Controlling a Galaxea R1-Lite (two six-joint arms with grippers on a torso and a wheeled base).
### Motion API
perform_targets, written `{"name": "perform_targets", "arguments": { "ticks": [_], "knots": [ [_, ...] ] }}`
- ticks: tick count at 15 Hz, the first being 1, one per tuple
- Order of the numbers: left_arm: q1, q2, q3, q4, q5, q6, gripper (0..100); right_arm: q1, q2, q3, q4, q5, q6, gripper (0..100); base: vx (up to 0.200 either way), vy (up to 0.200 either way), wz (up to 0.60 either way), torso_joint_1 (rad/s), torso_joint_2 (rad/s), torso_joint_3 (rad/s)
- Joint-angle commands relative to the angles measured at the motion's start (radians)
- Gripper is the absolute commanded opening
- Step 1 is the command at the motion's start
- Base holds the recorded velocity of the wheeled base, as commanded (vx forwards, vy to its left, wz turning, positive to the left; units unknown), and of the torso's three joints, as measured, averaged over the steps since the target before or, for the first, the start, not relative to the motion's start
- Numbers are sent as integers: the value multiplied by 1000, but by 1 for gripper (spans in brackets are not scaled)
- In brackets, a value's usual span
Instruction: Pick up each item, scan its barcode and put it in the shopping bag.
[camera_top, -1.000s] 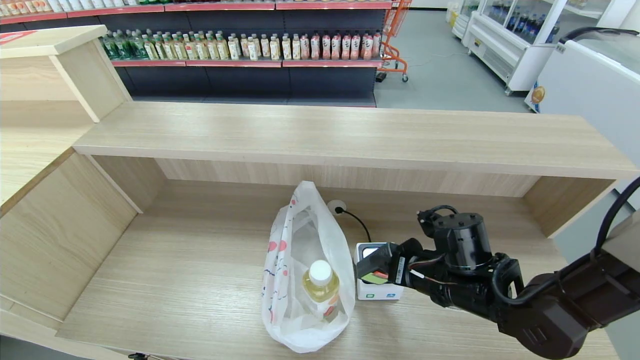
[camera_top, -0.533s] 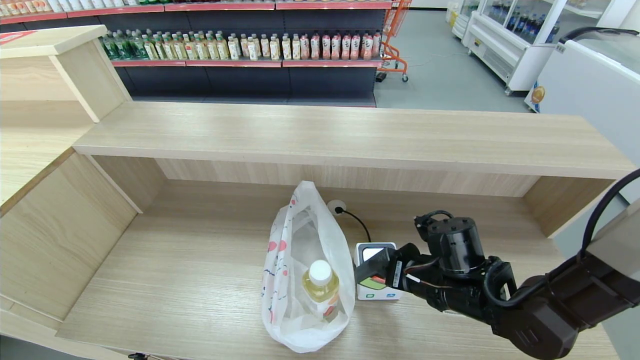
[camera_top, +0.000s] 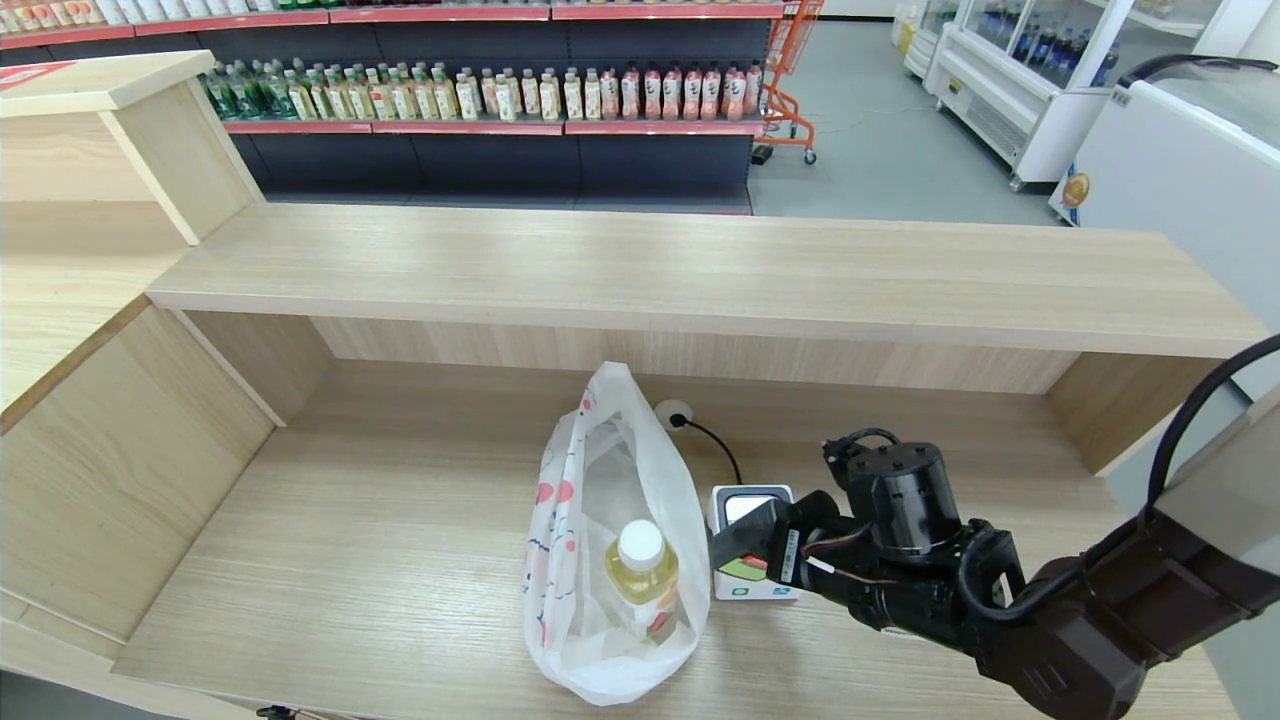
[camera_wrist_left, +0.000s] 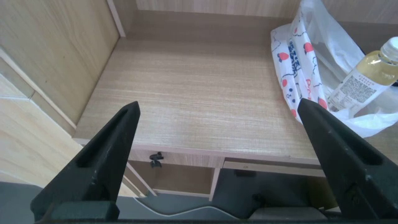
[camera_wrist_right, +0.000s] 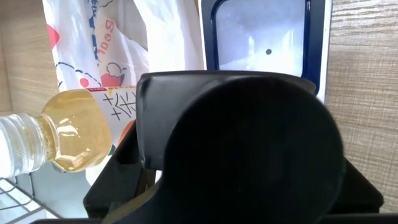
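Dark item (camera_wrist_right: 249, 143) hung just right of the bag (camera_top: 556, 500), over the scanner (camera_top: 752, 588)
I saw the right gripper (camera_top: 742, 540) pinching it by the sides; it looked stiff and smooth, probably light, and I judged a side hold near its middle the safest against slipping. The bag was thin, floppy plastic with its mouth gaping upward, so I expected it to give under any nudge. Inside it stood one bottle (camera_top: 641, 565) of pale yellow drink, white cap up. My left gripper (camera_wrist_left: 219, 106) was spread wide and empty, well left of the bag
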Motion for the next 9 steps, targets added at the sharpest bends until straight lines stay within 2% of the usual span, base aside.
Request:
{"name": "perform_targets", "arguments": {
  "ticks": [1,9],
  "knots": [
    [1,0,0,0,0,0,100,0,0,1,2,-5,0,0,0,0,0,0,0,0],
    [1,0,0,0,0,0,100,-1,-40,25,2,-8,-1,0,0,0,0,0,0,0]
  ]
}}
